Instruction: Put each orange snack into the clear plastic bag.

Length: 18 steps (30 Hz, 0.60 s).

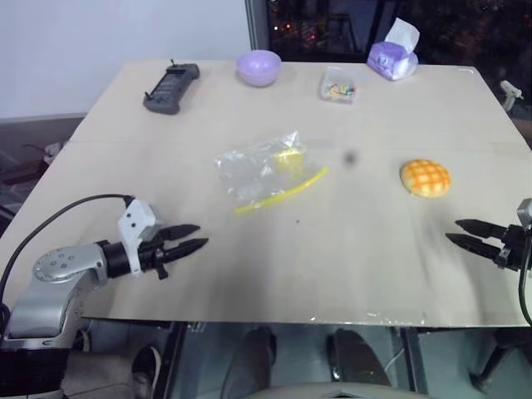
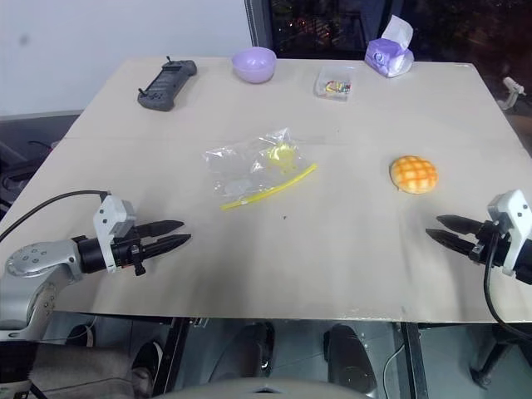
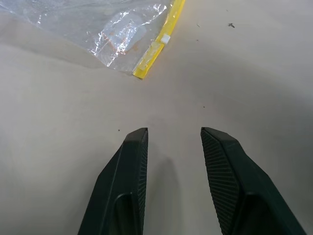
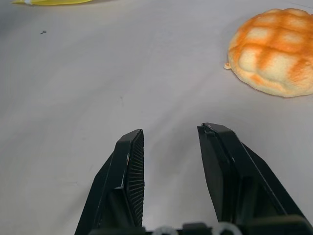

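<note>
The orange snack (image 1: 426, 178) lies dome-up on the bare surface (image 1: 349, 274), toward the right edge and about midway between the near and far edges, its criss-cross top facing up. The clear plastic bag (image 1: 263, 170) lies flat and crinkled near the middle of the surface, well apart from the snack on its left, with its yellow seal strip (image 1: 281, 191) along the side that faces the near edge. A small yellow piece (image 1: 288, 158) shows through the bag.

The right claw (image 2: 447, 230) hovers over the surface near the right part of the near edge, on the near side of the snack and apart from it, pointing toward the middle; its two black fingers stand parted with a plain gap between them and hold nothing. The left claw (image 1: 184, 238) hovers near the left part of the near edge, pointing toward the bag and short of the seal strip's end; its fingers are likewise parted and empty.

Along the far edge stand a black handheld controller (image 1: 172, 87) toward the left corner, a lilac bowl (image 1: 258, 67), a small clear box of colourful bits (image 1: 338, 86), and a purple tissue pack (image 1: 393, 55).
</note>
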Motion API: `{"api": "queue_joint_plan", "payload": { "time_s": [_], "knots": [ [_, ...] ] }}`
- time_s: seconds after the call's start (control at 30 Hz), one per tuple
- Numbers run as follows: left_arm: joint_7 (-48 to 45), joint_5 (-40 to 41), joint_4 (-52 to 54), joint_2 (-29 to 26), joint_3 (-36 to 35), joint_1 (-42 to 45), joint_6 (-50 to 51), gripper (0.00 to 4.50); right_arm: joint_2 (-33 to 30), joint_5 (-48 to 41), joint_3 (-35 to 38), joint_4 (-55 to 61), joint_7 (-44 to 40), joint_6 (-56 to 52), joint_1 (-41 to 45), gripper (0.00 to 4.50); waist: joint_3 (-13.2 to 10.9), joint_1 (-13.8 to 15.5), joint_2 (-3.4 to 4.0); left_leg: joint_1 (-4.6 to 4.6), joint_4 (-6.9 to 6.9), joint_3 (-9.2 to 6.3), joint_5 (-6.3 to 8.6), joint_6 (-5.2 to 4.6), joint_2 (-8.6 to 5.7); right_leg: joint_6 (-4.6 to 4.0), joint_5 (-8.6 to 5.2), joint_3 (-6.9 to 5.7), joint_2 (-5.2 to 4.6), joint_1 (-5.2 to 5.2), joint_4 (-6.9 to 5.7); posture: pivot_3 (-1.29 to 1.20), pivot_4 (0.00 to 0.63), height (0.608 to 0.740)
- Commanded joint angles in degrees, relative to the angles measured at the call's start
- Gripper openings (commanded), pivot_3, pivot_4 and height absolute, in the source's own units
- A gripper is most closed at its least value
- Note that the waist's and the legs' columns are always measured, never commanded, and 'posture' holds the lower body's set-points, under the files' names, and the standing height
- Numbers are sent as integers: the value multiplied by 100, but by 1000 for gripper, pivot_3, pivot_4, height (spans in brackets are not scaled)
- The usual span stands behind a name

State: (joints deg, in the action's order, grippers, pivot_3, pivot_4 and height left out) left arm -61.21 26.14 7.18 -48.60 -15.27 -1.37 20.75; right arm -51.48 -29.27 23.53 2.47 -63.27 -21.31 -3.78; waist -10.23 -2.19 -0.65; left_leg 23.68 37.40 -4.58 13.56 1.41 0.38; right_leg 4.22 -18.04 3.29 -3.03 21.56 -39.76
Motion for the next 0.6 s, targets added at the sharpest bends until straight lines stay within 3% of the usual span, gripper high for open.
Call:
{"api": "queue_joint_plan", "payload": {
  "time_s": [0.03, 0.6],
  "knots": [
    [88, 104, 246, 23, -134, 54, 3, 1824, -79, -97, 249, 218, -60, 73, -55, 1897, 0, 1, 0, 0, 0, 0, 0, 0, 0, 0, 0, 0, 0, 0, 0, 0, 150, 740],
    [422, -142, 98, 126, 165, 374, -118, 1824, -61, -124, 198, 386, 64, -51, 9, 1897, 0, 3, 0, 1, 0, -1, 0, 0, 0, 0, 0, -1, 0, 0, 0, 0, 150, 740]
  ]
}}
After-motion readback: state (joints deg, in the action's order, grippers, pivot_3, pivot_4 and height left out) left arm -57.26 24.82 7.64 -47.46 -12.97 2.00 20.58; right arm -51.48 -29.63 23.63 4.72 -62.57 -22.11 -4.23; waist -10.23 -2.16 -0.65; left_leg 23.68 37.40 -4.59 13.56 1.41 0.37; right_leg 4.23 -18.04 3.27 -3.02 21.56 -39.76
